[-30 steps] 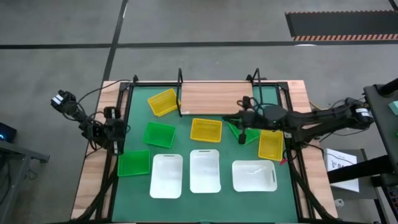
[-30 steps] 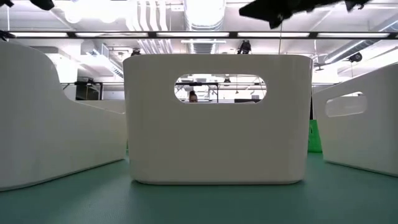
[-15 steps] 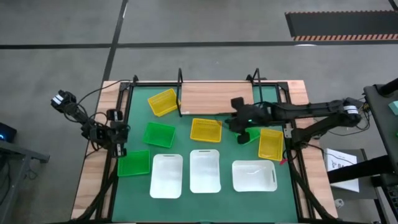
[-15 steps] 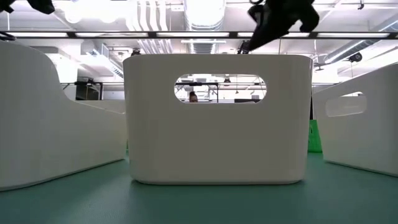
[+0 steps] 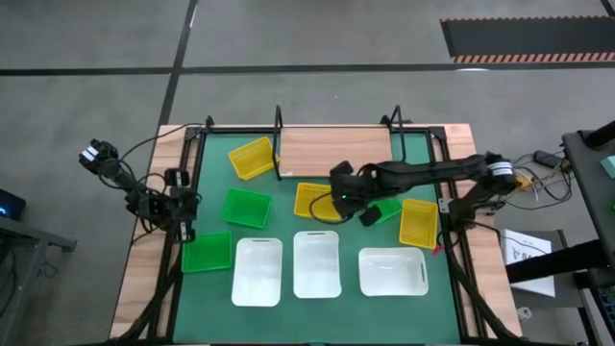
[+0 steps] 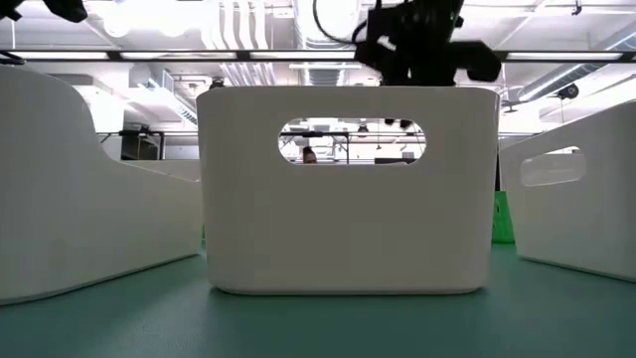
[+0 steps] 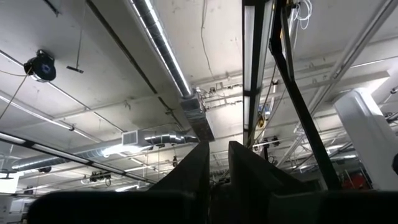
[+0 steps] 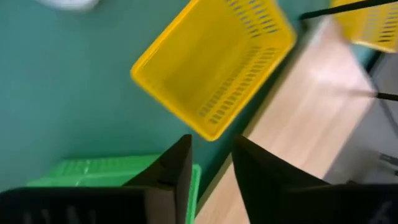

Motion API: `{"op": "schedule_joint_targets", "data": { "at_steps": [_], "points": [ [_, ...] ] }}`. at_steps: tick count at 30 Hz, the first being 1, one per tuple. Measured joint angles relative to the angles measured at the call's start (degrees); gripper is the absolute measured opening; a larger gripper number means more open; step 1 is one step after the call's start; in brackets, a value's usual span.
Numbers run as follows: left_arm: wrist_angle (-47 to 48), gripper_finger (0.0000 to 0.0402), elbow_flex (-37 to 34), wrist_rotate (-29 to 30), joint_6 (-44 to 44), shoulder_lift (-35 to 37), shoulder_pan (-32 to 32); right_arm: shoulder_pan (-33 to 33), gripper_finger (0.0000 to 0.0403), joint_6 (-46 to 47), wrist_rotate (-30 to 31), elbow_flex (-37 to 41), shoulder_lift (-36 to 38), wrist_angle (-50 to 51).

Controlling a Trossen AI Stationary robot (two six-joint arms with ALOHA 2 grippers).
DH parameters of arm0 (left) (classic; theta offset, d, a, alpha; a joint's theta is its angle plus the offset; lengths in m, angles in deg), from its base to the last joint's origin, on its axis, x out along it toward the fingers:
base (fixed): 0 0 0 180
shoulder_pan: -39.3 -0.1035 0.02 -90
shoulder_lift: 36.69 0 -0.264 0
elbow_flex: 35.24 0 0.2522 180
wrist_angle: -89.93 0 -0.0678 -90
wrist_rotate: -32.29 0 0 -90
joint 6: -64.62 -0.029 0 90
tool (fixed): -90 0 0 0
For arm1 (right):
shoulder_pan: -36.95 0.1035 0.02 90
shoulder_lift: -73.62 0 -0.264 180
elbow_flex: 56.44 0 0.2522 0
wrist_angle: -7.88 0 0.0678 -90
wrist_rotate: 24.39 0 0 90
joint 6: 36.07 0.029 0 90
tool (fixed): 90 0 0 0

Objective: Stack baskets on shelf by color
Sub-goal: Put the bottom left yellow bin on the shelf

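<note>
Since a second ago my right gripper [image 5: 338, 195] swung over the middle yellow basket [image 5: 317, 201], fingers slightly apart, holding nothing; shelf [image 5: 332, 151] bare, all nine unstacked.

Three baskets [image 5: 317, 263] sit in a row at the mat's [image 5: 213, 159] front edge. The shelf [image 5: 332, 150] lies at the back, with another basket [image 5: 252, 158] just left of it.

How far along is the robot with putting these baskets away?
Nothing looks done: the light wooden shelf board is bare, and all nine plastic baskets sit on the green mat. The right tool, empty, hovers over the middle yellow basket. The left tool waits at the table's edge. All stacking remains.
</note>
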Motion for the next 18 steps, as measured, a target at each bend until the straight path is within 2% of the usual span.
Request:
{"op": "schedule_joint_targets", "data": {
  "at_steps": [6, 18],
  "points": [
    [0.0, 0.0044, 0.0, 0.0, 0.0, 0.0, 0.0, 0.0, 0.0139, -3.7, 0.0, -0.5, -4.0, 1.6],
    [0.0, 0.0044, 0.0, 0.0, 0.0, -0.2, 0.0, -0.4, 0.0139, -11.5, 0.0, -0.2, -11.1, 1.8]
  ]
}}
